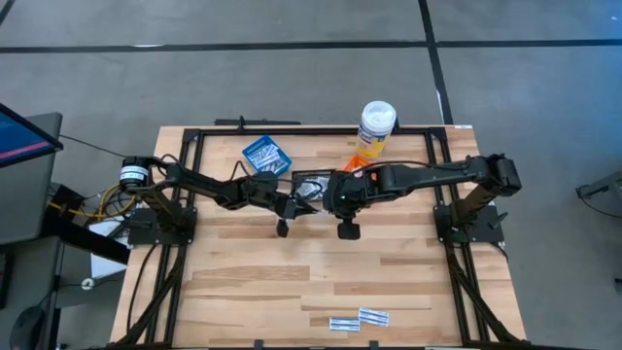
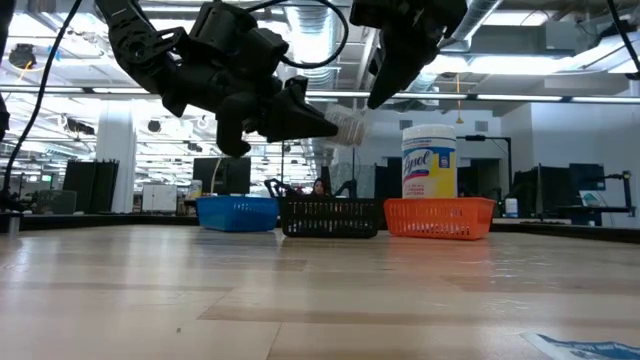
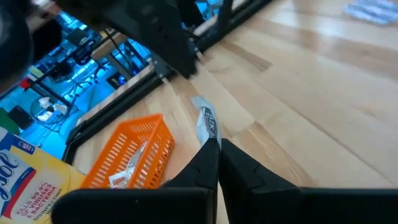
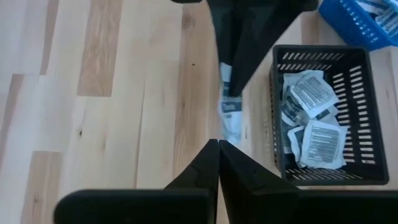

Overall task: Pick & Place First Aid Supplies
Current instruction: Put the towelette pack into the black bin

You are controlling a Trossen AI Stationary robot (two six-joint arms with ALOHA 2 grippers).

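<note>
A wooden desk (image 1: 321,282) fills the middle of the overhead frame, with two dark arms reaching in from its left and right edges and meeting near the upper centre. The left pincer (image 3: 217,144) has its fingers pressed together on a narrow white packet (image 3: 207,126) with dark print, pinching one end of it. In the table-level view this packet (image 2: 349,128) sticks out from the left pincer (image 2: 330,125) in the air, upper centre of the frame, above the baskets.

The right pincer (image 4: 218,144) is pressed together with nothing visibly between its tips; it hangs just beside the left one, above bare wood next to the black basket (image 4: 356,59). In the right wrist picture the held packet (image 4: 230,115) shows just beyond those tips.

The black basket holds several small square white packets (image 4: 314,96). A blue basket (image 1: 266,155) with packets sits left of it in the overhead frame, an orange basket (image 2: 439,216) right of it, with a tall white bottle (image 1: 376,131) bearing a yellow label.

Two more narrow strips (image 1: 359,319) with blue-grey print lie flat near the bottom edge of the overhead frame, well apart from both arms.
</note>
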